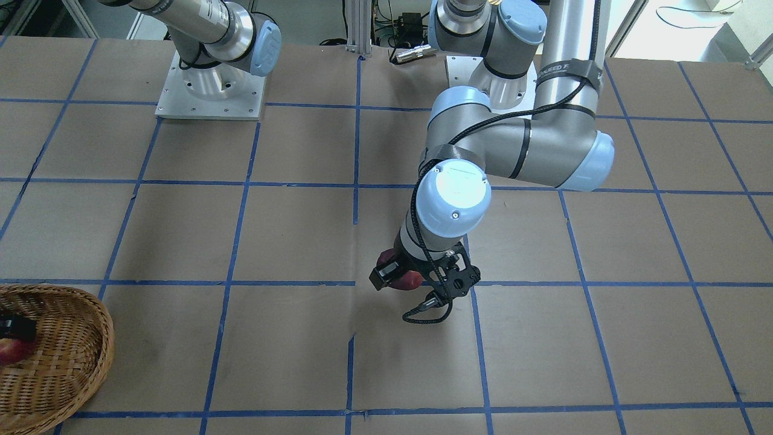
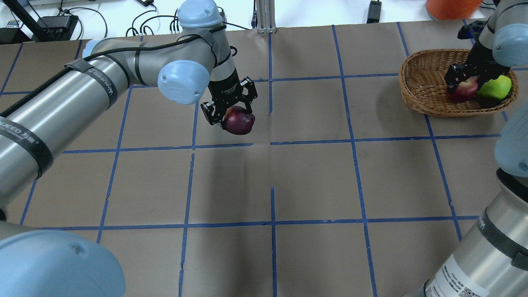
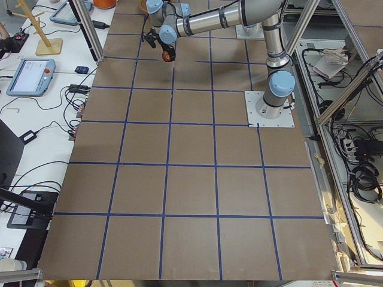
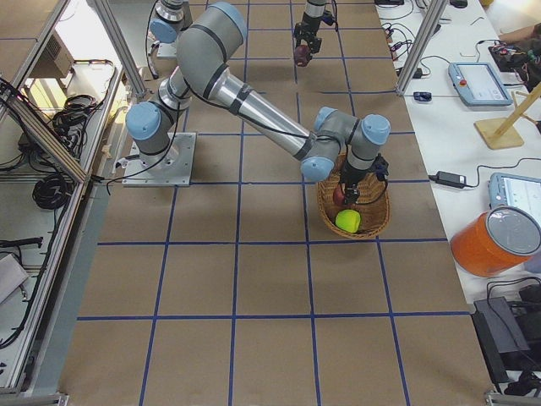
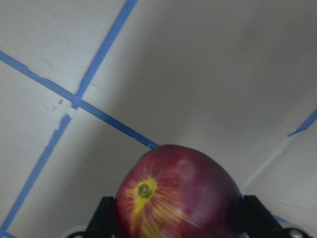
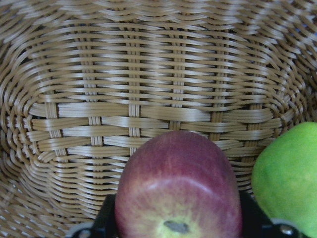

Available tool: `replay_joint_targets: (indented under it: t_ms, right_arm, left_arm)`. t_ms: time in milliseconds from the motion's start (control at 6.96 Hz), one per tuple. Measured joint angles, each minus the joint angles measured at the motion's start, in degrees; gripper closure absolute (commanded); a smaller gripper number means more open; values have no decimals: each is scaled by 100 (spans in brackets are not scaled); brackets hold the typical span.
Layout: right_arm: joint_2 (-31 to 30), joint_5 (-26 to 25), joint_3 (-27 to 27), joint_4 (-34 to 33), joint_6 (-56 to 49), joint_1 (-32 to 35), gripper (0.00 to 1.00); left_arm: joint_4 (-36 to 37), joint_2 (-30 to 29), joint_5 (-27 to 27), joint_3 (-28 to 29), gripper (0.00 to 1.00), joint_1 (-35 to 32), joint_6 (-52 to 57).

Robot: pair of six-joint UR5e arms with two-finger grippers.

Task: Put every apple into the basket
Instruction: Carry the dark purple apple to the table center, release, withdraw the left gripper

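Basket [image 2: 416, 82]: oval wicker, standing at the far right of the table [image 2: 313, 181] in the overhead view. Yellow-green apple [image 2: 497, 87]: inside the basket and free of any gripper; counted as delivered. Red apple [image 2: 464, 88]: also within the basket walls, just beside the yellow-green one, with the right gripper [image 2: 465, 84] opening to release it. The right wrist view shows a finger at either flank of the fruit and woven wicker behind it; whether the apple already rests on the basket floor cannot be told. Maroon apple [image 2: 239, 120]: clamped between the fingers of the left gripper [image 2: 235, 113] and carried clear of the table over the left-centre squares, well apart from the basket. The left wrist view shows its stem end with yellow streaks and taped paper beneath. Status, by judgement: one apple is done, a second is in place and is being released, and the third is lifted but has the whole crossing to the basket ahead of it. No apple is seen lying loose on the table.
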Motion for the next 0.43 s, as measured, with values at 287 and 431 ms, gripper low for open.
replay_joint_targets:
  t_ms: [287, 431]
  right_arm:
    - [-156, 20, -132, 306, 15, 24, 0]
    - [-340, 160, -212, 590, 41, 89, 0]
  left_arm:
    - [300, -158, -29, -207, 96, -283, -125]
    - [522, -284, -100, -221, 29, -416, -136]
